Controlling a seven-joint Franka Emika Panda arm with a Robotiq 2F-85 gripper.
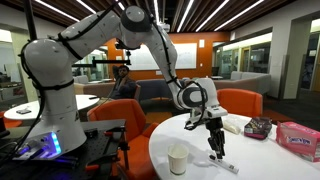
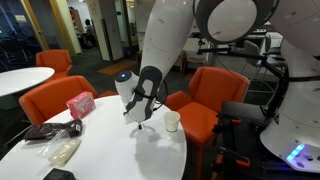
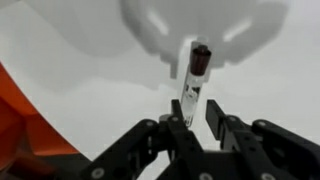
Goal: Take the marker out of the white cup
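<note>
gripper (image 3: pixel 196 112) low over table (image 1: pixel 262 160), marker (image 3: pixel 195 75) between jaws, grasp unclear; white cup (image 1: pixel 178 158) apart.

No readable text or numbers anywhere, print on the pink packet (image 1: pixel 299 137) too blurred.

I'm standing in what looks like an office lounge or campus common room: round white tables (image 1: pixel 270 160) ringed by orange armchairs (image 2: pixel 210 92), long strip lights (image 1: pixel 205 12) in a slatted ceiling, glass-walled rooms (image 1: pixel 250 55) along the far side, and 1 person (image 1: pixel 123 82) seated at the back.
</note>
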